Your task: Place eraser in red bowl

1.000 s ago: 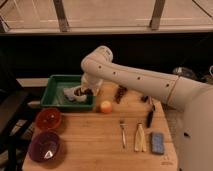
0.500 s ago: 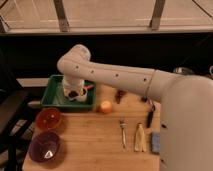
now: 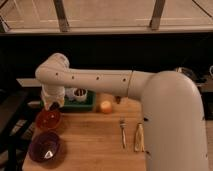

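The red bowl (image 3: 48, 119) sits at the left of the wooden table (image 3: 95, 145), in front of a green tray (image 3: 86, 105). My gripper (image 3: 54, 104) hangs at the end of the white arm (image 3: 100, 82), just above the far rim of the red bowl. Its tip looks dark. I cannot make out the eraser; it is hidden or out of view. The arm covers the right part of the table.
A purple bowl (image 3: 46, 148) stands in front of the red bowl. The green tray holds small cups (image 3: 80, 93). An orange ball (image 3: 105, 106), a fork (image 3: 123, 133) and a pale utensil (image 3: 139, 138) lie on the wood.
The arm has swung left and forward. The gripper has moved from over the green tray to just above the red bowl.
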`<state>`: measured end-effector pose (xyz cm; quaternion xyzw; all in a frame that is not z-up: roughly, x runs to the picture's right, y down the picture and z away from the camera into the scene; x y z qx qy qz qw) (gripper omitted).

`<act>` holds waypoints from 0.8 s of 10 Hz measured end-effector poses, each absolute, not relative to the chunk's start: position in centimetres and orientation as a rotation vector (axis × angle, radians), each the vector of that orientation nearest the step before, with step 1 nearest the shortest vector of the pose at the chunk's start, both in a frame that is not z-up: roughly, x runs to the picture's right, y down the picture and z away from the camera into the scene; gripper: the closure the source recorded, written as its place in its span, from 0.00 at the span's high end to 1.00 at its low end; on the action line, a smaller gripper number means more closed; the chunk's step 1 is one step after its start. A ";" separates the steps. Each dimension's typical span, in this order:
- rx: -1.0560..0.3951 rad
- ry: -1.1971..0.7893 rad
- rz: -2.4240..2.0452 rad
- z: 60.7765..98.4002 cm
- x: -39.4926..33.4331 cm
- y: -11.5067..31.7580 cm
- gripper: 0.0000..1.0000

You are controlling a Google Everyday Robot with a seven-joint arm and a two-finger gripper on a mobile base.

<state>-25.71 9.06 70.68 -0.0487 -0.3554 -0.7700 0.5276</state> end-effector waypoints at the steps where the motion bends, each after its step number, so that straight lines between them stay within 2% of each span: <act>1: -0.123 -0.891 -1.843 70.6 -26.3 10.5 0.14; 6: -0.157 -0.998 -1.782 72.5 -27.1 14.1 0.64; 8: -0.170 -1.028 -1.772 73.0 -27.6 14.9 0.78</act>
